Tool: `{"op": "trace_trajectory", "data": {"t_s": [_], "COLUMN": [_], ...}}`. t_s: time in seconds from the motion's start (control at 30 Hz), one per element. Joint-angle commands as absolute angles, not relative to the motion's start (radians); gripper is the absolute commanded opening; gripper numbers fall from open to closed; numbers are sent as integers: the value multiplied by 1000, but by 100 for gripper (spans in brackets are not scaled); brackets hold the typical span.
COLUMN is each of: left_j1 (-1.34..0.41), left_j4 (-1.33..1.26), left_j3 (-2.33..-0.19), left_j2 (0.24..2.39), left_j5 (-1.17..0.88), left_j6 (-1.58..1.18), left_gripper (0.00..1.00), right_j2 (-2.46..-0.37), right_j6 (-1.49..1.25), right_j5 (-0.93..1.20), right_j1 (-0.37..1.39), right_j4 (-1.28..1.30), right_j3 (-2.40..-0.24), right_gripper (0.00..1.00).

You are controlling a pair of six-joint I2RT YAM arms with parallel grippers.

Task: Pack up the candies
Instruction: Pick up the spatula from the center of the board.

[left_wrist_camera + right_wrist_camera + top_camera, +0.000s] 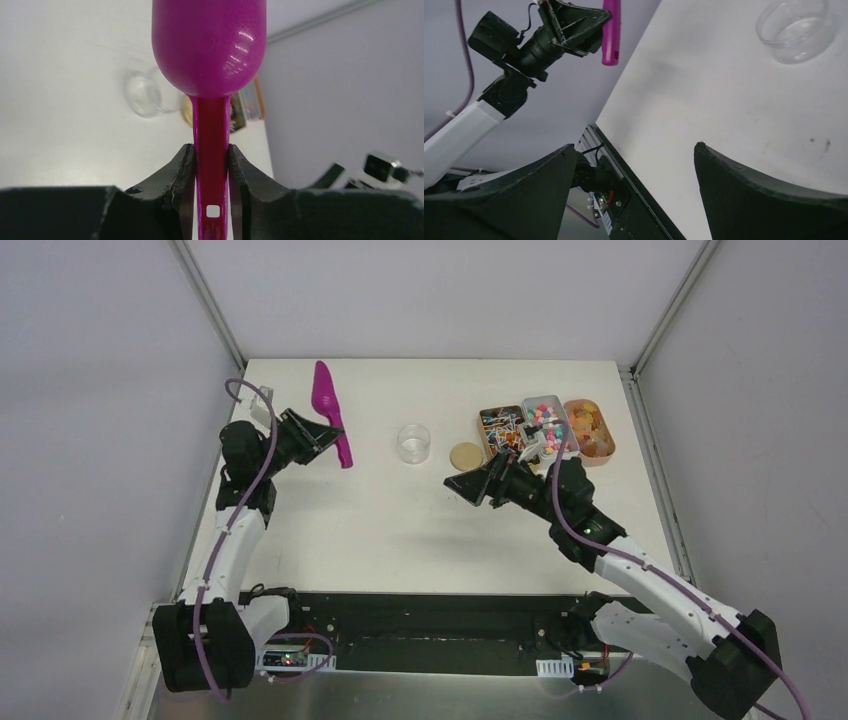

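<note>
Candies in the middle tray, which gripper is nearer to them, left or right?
Right. The right gripper hangs open just short of the candies, on their left; the left gripper, shut on the purple scoop, is far off at the table left side.

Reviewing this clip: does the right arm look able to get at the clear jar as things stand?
Probably yes. The right gripper is open and empty, and the clear jar stands alone a little way beyond its fingertips, with nothing between them.
</note>
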State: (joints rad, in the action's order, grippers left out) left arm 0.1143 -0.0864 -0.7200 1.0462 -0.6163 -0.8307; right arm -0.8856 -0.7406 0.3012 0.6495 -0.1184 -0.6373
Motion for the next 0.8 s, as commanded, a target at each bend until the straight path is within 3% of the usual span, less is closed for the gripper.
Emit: {"op": "trace_trajectory", "data": {"t_s": [0.0,0.3,0.63,0.77], "left_j1": [8,-232,-327,-347], "left_j4": [-450,-856,-990,-1030], "left_j3": [-681,-606,-571,-555], "left_j2": [992,986,976,968], "left_j5": [-761,-759,-741,-722], "left_j6": [-1019,-1201,-1216,-1221], "left_gripper": [0,0,0,0], "right_j2": [-956,-1117,-1250,-1267], "right_j6": [-802,-759,-732,-728], "right_j5": [242,236,202,208], "right_j1": [736,900,934,933], "right_j4": [-433,-840,-905,-928], "right_j3": [-633,-644,-703,-715], "right_gripper": [89,87,83,76]}}
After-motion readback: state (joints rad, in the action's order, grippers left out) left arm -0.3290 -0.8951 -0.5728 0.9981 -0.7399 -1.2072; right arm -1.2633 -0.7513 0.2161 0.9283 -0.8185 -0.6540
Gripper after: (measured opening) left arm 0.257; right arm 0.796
